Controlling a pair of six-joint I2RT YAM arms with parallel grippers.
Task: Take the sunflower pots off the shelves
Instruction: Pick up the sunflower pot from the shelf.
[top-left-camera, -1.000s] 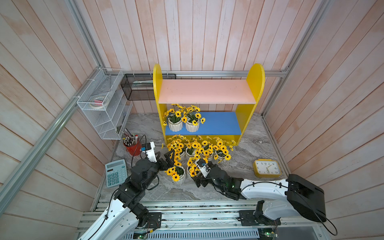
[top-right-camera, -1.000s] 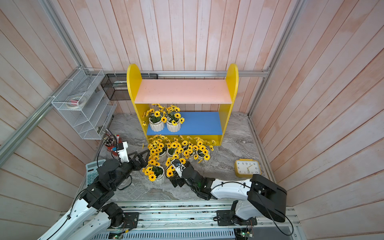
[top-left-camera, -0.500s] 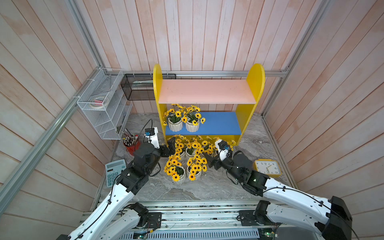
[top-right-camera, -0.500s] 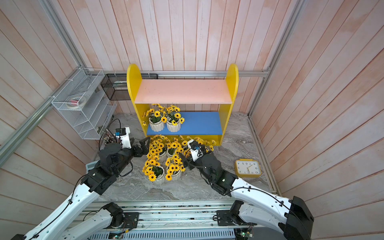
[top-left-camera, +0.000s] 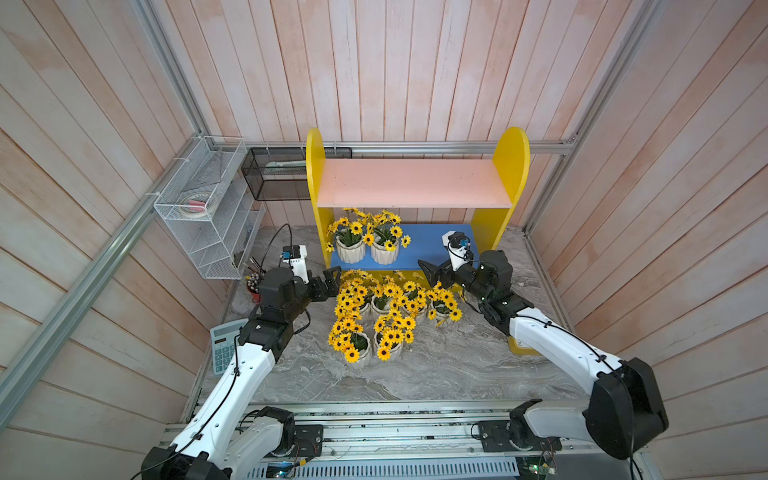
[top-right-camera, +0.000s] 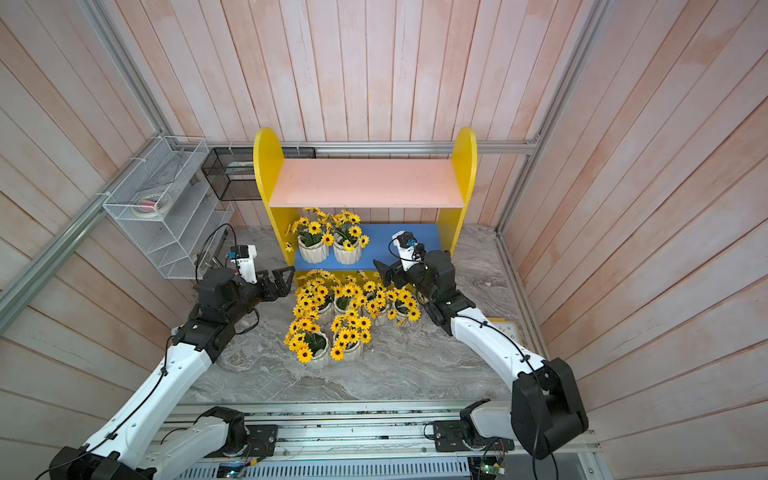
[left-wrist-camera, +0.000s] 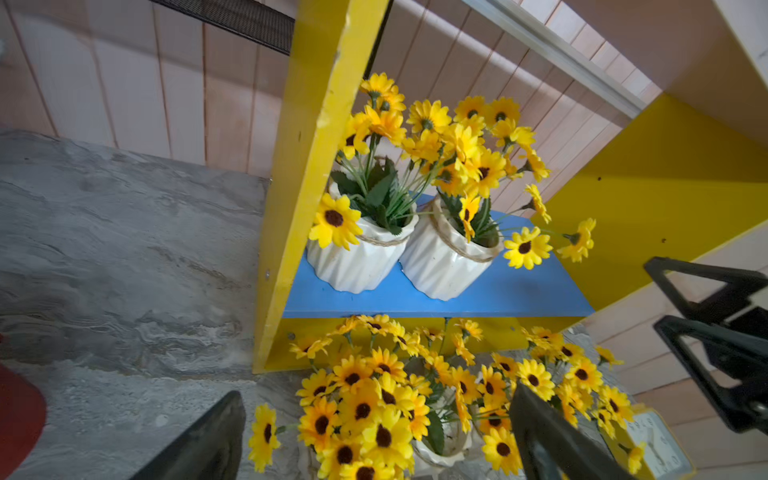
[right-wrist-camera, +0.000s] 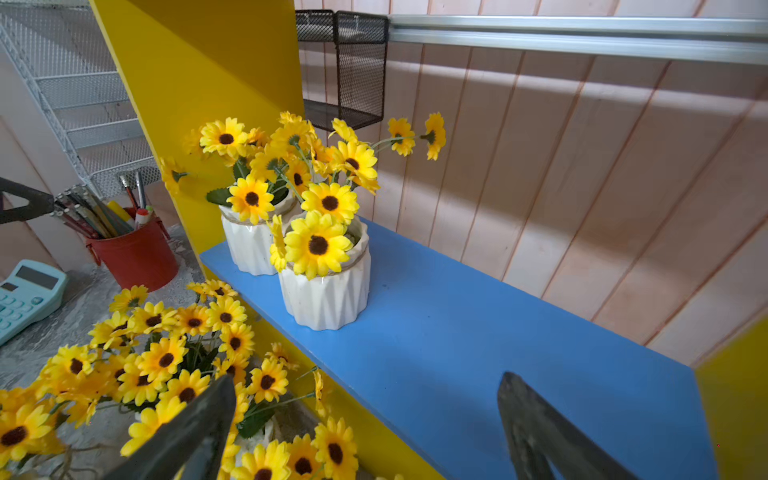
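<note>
The shelves (top-left-camera: 513, 166) are a yellow unit with a bare pink upper board and a blue lower board (top-left-camera: 428, 249). Two sunflower pots (top-left-camera: 351, 249) (top-left-camera: 384, 251) stand side by side at the blue board's left end, also in the wrist views (left-wrist-camera: 357, 257) (right-wrist-camera: 326, 291). Several more pots (top-left-camera: 386, 305) crowd the table in front, two nearest me (top-left-camera: 357, 351) (top-right-camera: 347, 347). My left gripper (top-left-camera: 332, 278) (left-wrist-camera: 376, 395) hangs open by the unit's left front corner, above the table flowers. My right gripper (top-left-camera: 430, 272) (right-wrist-camera: 368, 379) is open and empty at the blue board's front edge.
A white wire rack (top-left-camera: 203, 216) and a black mesh basket (top-left-camera: 278, 174) hang on the back left wall. A red pen cup (right-wrist-camera: 133, 253) and a blue calculator (top-left-camera: 222, 345) sit left of the shelves. A yellow clock (top-right-camera: 505, 330) lies under my right arm.
Both arms have moved from the two nearest pots back toward the shelves. The right gripper has swung right and risen to the blue board. Those two pots stand free.
</note>
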